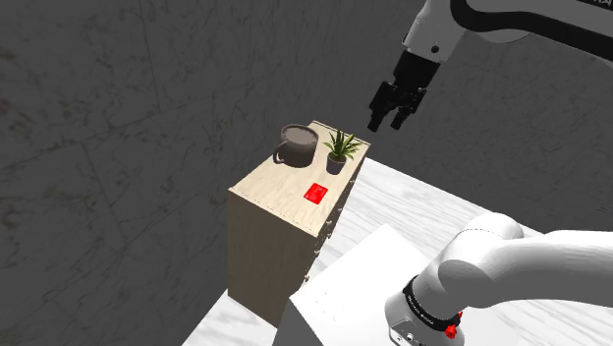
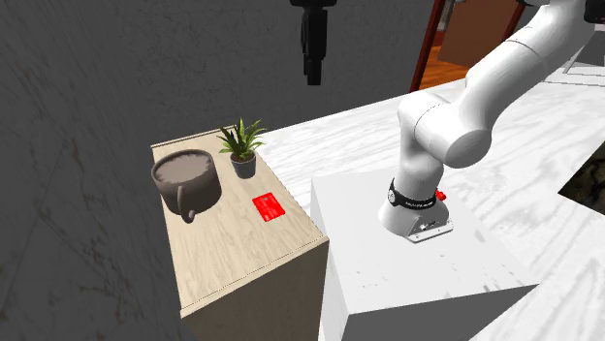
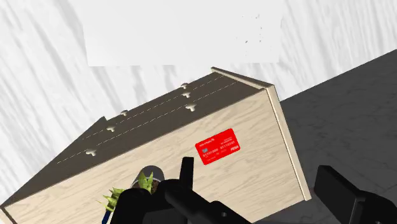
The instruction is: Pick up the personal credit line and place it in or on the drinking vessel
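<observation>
Gripper (image 1: 389,124) open above wooden cabinet (image 1: 280,195), red card (image 1: 315,193) flat near mug (image 1: 296,144), wrist view's plant (image 3: 114,200) half-hidden by gripper

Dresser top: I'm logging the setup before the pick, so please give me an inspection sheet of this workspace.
Surface: light wooden dresser top, with drawer fronts down one side.
Job's things: red credit card lying flat on the top, apart from the brown mug, which stands upright.
Clutter: small potted plant beside the mug.
Grippers: black gripper open, high above the dresser, holding nothing.
Cables: nothing seen.
Surroundings: dark grey wall, white veined floor, white stand.
</observation>
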